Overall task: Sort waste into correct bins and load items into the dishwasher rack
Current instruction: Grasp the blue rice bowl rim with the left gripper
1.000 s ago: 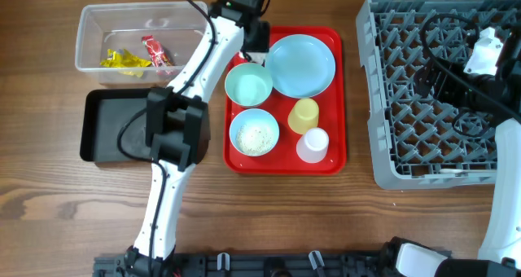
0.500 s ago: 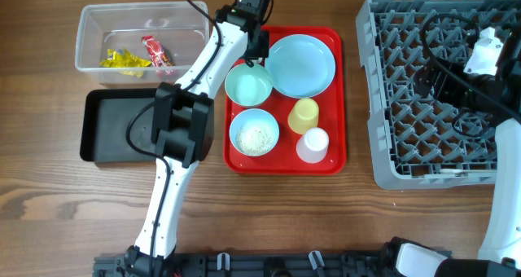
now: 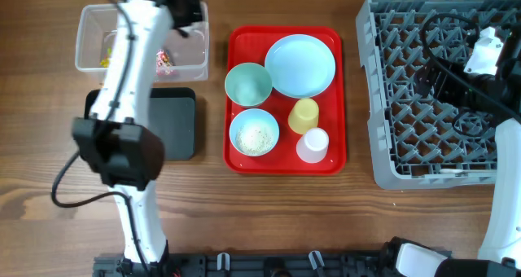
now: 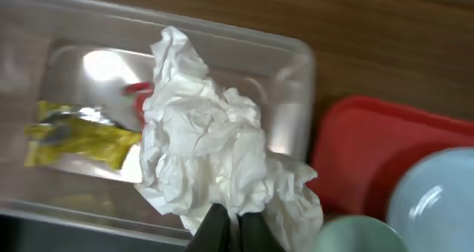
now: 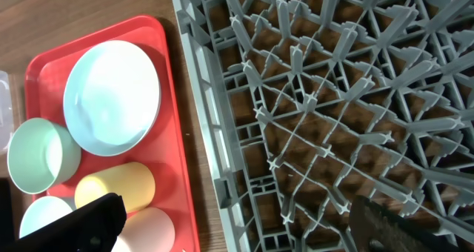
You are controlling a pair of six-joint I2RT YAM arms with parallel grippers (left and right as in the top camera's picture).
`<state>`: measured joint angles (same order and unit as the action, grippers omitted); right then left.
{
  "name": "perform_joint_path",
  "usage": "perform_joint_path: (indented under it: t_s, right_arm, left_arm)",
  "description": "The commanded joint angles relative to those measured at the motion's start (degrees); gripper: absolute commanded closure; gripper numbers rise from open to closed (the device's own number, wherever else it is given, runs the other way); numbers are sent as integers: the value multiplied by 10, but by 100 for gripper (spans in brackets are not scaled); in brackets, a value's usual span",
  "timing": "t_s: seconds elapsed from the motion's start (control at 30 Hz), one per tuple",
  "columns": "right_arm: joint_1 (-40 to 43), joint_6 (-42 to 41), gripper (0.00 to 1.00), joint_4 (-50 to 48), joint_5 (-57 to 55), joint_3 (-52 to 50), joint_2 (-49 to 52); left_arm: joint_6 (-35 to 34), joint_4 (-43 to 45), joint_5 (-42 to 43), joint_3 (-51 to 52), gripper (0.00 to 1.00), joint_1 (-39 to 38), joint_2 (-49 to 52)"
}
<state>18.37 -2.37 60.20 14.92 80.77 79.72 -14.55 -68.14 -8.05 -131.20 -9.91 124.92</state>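
Note:
My left gripper is shut on the crumpled white tissue and holds it over the right part of the clear tub. A yellow wrapper and a red wrapper lie inside the tub. Seen from overhead, the left gripper is above the tub's far right corner. The black tray sits just in front of the tub. My right gripper hangs open and empty over the grey dishwasher rack.
A flat red tray in the middle carries a light blue plate, a mint bowl, a bowl with white grains, a yellow cup and a pink cup. The rack fills the right side.
The left gripper shut on the tissue at the red tray's far left corner and swung left with it to above the clear tub. The right arm has not moved.

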Motion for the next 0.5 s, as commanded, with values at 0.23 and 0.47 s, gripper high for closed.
perform_joint_path:
  t_s: [0.23,0.47]
  right_arm:
    - [0,-6,0,-2,-3,2,4]
    - [0,-8,0,-2,-3,2,4]
  left_arm:
    - [20,-31,54,-1,0,50,16]
    - [51,-120,172,0,0,-75,5]
